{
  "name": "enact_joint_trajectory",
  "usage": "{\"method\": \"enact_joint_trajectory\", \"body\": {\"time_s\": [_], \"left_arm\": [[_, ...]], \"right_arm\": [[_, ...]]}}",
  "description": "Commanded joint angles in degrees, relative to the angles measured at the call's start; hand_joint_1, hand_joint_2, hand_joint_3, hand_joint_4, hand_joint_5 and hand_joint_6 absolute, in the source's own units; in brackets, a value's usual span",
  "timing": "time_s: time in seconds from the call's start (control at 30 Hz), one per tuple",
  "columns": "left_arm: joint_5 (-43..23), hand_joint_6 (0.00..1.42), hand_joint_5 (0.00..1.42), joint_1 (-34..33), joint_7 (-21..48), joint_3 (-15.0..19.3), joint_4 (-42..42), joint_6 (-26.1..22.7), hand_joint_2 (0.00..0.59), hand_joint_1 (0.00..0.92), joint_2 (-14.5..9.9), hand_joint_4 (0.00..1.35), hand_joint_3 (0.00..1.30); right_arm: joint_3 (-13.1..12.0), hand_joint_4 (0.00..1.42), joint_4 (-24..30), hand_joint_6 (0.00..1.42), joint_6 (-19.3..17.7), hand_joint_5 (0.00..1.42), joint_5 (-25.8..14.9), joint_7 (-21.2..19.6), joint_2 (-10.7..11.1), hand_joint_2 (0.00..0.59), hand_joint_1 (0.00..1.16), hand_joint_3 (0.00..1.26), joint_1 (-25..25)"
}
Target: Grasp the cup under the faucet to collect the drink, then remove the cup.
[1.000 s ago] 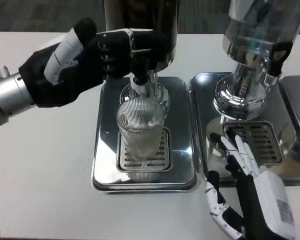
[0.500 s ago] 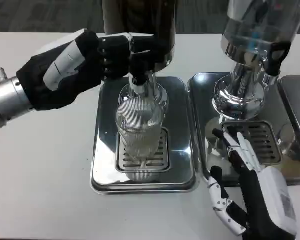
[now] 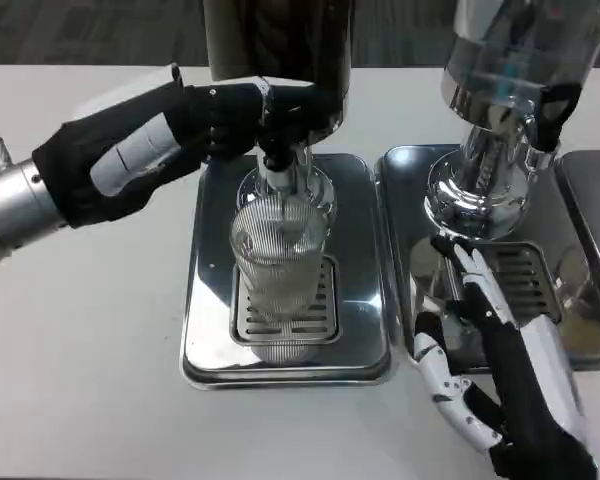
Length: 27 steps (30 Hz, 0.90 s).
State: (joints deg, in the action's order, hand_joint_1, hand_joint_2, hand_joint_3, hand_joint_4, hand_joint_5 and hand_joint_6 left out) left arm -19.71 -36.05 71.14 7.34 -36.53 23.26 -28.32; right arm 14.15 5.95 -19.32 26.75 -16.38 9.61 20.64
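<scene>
Ribbed clear glass cup point(image 3: 278, 262) on glossy, mirror-polished metal drip tray point(image 3: 208, 330)

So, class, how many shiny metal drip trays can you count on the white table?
3: one shiny metal drip tray under the ribbed clear glass cup, one right of it, and one cut off at the right edge.

The flat white table point(image 3: 90, 330) carried a shiny rectangular steel drip tray point(image 3: 212, 300) with a slotted grille, set under and just past the left hand's fingers point(image 3: 230, 120). A second polished steel drip tray point(image 3: 405, 200) lay directly beneath the right hand's fingers point(image 3: 475, 275), bearing a chrome dispenser base point(image 3: 475, 195) just beyond those fingertips.
</scene>
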Motion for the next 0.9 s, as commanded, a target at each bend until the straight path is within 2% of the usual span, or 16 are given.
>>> {"method": "enact_joint_trajectory", "body": {"time_s": [0.03, 0.2, 0.4, 0.53, 0.7, 0.9], "left_arm": [[1.5, 0.09, 0.1, 1.9, 0.2, -1.2, 1.1, 2.4, 0.081, 0.0, -0.8, 0.09, 0.23], [2.0, 0.09, 0.1, 2.2, -0.7, -1.7, 1.2, 4.6, 0.079, 0.0, -1.2, 0.1, 0.23], [2.0, 0.09, 0.1, 2.3, -1.4, -2.4, 1.2, 5.7, 0.079, 0.0, -1.6, 0.1, 0.23], [2.1, 0.09, 0.1, 2.5, -1.7, -2.6, 1.4, 6.1, 0.079, 0.0, -1.8, 0.1, 0.24], [2.0, 0.09, 0.1, 2.5, -2.0, -2.6, 1.1, 6.1, 0.079, 0.0, -2.0, 0.1, 0.24], [2.2, 0.09, 0.1, 2.9, -2.4, -2.8, 1.5, 6.8, 0.079, 0.0, -2.3, 0.1, 0.24]], "right_arm": [[-0.9, 0.01, -0.4, 0.23, -1.3, 0.01, -4.0, 3.5, 0.2, 0.463, 0.36, 0.09, -1.4], [-1.4, 0.01, -0.6, 0.23, -0.8, 0.03, -7.9, 7.7, 0.1, 0.41, 0.35, 0.08, -2.6], [-1.7, 0.0, -1.1, 0.2, 0.4, 0.03, -11.2, 13.2, 0.6, 0.311, 0.39, 0.04, -4.5], [-1.9, 0.0, -1.6, 0.17, 1.0, 0.01, -11.8, 16.6, 0.9, 0.257, 0.42, 0.01, -6.2], [-1.6, 0.0, -2.0, 0.1, 3.8, 0.0, -11.6, 20.4, 1.1, 0.221, 0.48, 0.0, -9.3], [-0.7, 0.0, -4.4, 0.05, 6.2, 0.0, -11.2, 23.2, 1.0, 0.219, 0.6, 0.0, -13.9]]}}
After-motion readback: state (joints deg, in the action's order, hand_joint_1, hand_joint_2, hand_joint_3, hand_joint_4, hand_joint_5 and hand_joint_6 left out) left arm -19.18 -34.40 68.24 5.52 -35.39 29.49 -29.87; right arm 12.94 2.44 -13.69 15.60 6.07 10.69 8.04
